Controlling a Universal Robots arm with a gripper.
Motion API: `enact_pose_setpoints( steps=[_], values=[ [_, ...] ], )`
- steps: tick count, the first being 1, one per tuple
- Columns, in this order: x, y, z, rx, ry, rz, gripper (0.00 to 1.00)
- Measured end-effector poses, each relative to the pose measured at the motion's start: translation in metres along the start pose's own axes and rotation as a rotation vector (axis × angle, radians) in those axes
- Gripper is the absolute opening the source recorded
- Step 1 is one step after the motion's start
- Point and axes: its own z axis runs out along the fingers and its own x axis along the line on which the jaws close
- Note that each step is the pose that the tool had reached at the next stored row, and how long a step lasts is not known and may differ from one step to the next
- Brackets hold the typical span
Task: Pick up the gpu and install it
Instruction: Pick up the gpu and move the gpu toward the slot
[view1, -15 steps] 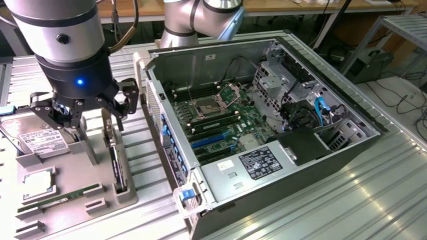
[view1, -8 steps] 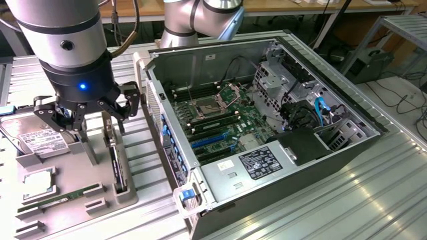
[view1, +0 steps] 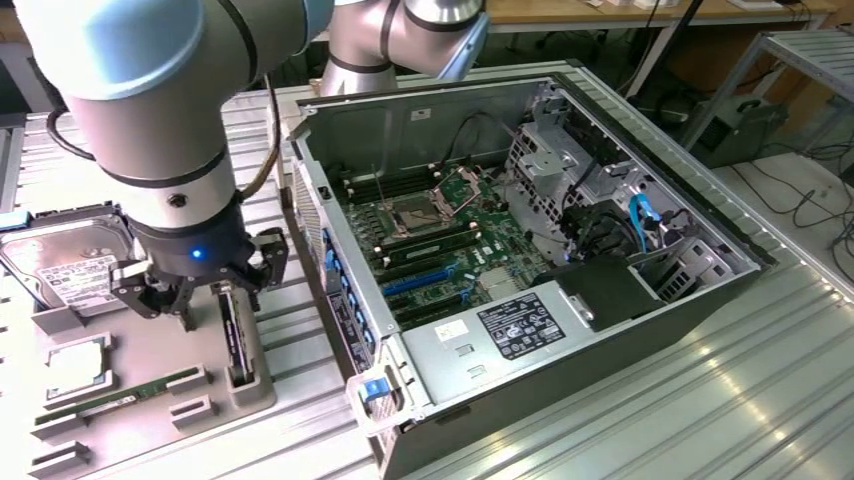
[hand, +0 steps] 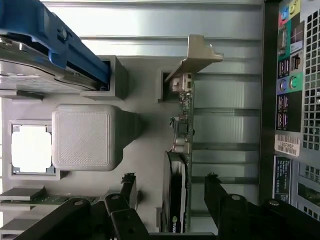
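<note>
At the exterior view's left, a grey holder tray (view1: 160, 345) rests on the metal desk (view1: 747, 380). The tray carries a hard drive (view1: 67, 265), a square chip (view1: 74, 362) and a memory stick (view1: 127, 392). The gpu (view1: 238, 335) stands on edge in a slot along the side of the tray nearest the computer case (view1: 561, 420). The pincer (view1: 214, 295) hangs directly over the gpu, spread wide and gripping nothing. In the wrist view its fingers (hand: 127, 185) flank the card, one on each side, with a gap on both sides. At the right, the case lies open with its motherboard (view1: 441, 240) exposed.
</note>
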Motion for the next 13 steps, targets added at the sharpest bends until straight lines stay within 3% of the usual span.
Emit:
enact_pose_setpoints(
  steps=[1,3,5,13],
  values=[
    [0.000,-0.0003,0.0068,0.0070,0.0002,0.000,0.66],
    [0.000,-0.0006,0.0155,0.0145,0.0003,0.000,0.66],
    [0.000,-0.0063,0.0176,0.0150,0.0004,0.000,0.45],
    [-0.003,-0.0072,0.0182,0.0149,0.0003,0.001,0.28]
  ],
)
